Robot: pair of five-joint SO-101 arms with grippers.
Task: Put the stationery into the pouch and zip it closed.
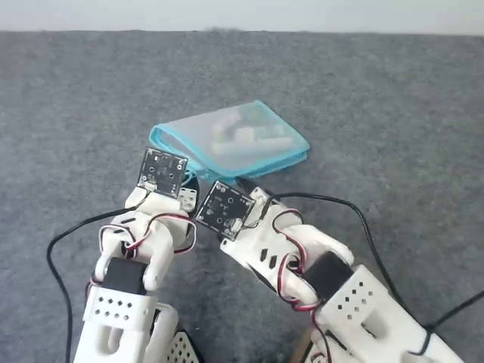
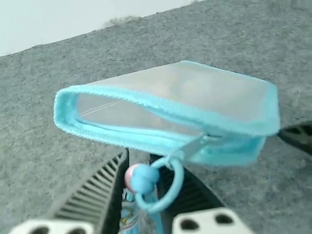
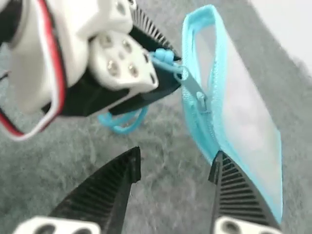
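- The grey felt-like mat (image 1: 378, 98) covers the whole table, and a pale wall (image 1: 242, 13) runs behind its far edge.
- The pouch (image 1: 227, 140), clear with blue trim, lies just ahead of both claws; pale pieces of stationery (image 1: 242, 136) show through its side.
- The left claw (image 2: 139, 163) is closed on the zip pull (image 2: 192, 146) at the pouch's near edge, and a blue ring (image 2: 165, 187) and a pink bead (image 2: 130, 176) sit between its fingers.
- The right claw (image 3: 175, 163) is partly open just beside the left one, with nothing in it; one fingertip is at the pouch's corner, though I cannot tell if it touches.
- On the left claw's far side from the right claw, the pouch mouth gapes.
- A black cable (image 1: 363, 219) loops over the mat behind the right claw.
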